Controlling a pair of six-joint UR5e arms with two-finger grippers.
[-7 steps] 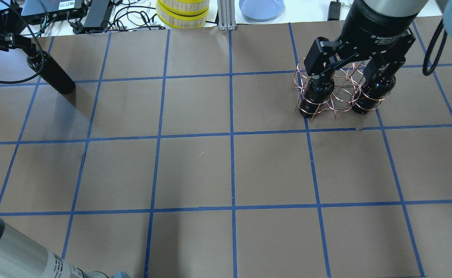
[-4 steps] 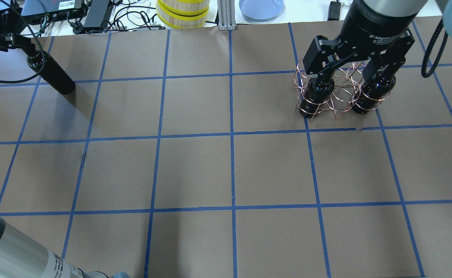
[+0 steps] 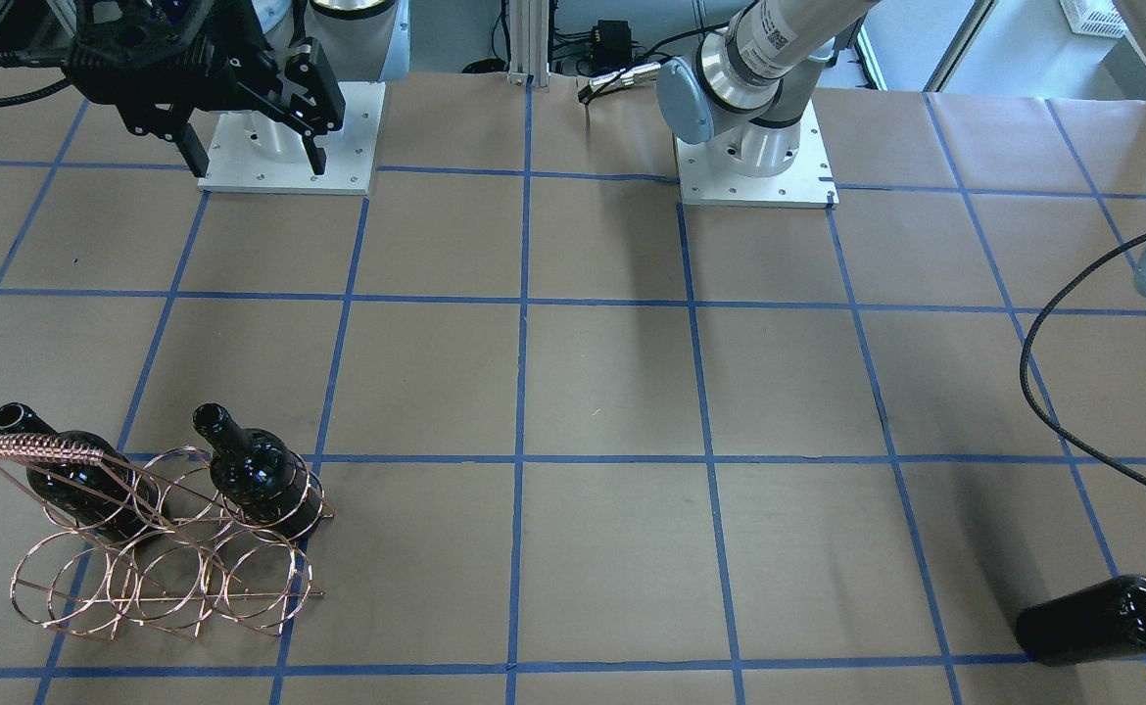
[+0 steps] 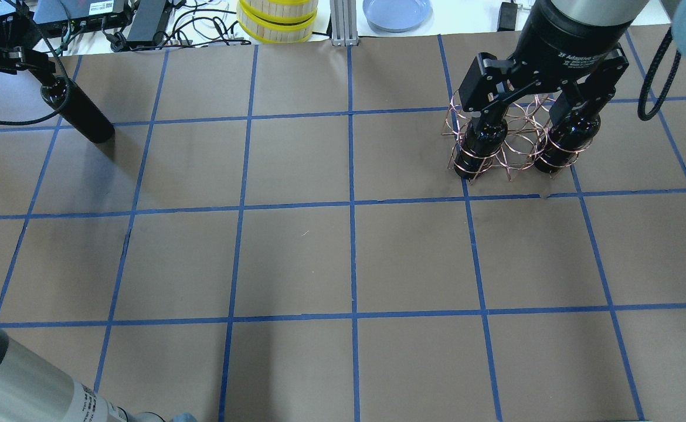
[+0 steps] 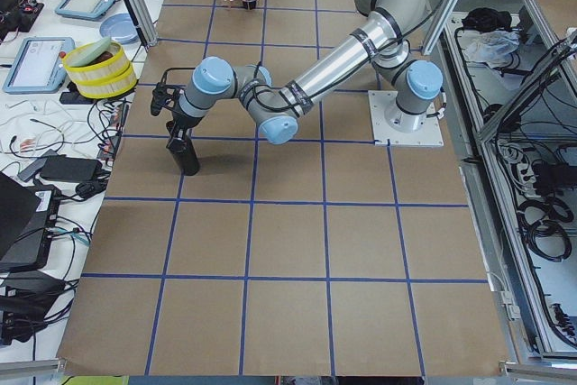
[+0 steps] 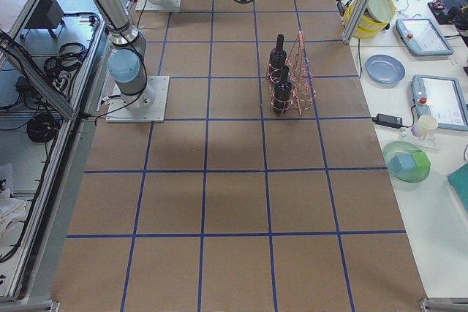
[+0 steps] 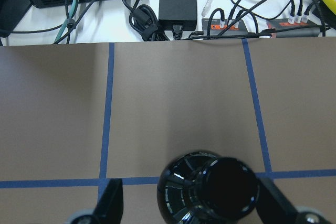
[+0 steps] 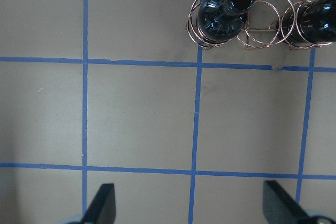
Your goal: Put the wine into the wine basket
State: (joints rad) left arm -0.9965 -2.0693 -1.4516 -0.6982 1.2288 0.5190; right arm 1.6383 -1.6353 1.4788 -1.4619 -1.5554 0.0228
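Since a second ago the right gripper (image 8: 188,184) has stayed in place near the wine basket (image 3: 171,590). It hangs above the table on the robot's side of the basket, fingers spread wide with nothing between them. Everything else sits as before. Two black wine bottles (image 3: 260,480) (image 3: 73,485) stand upright in the basket's two outer ring columns. The third wine bottle (image 4: 79,114) stands upright on the brown paper, well apart from the basket, toward the robot's left end of the table. The left gripper (image 7: 190,192) is over this bottle's top, its fingers wide apart and straddling the bottle without visibly clamping it.
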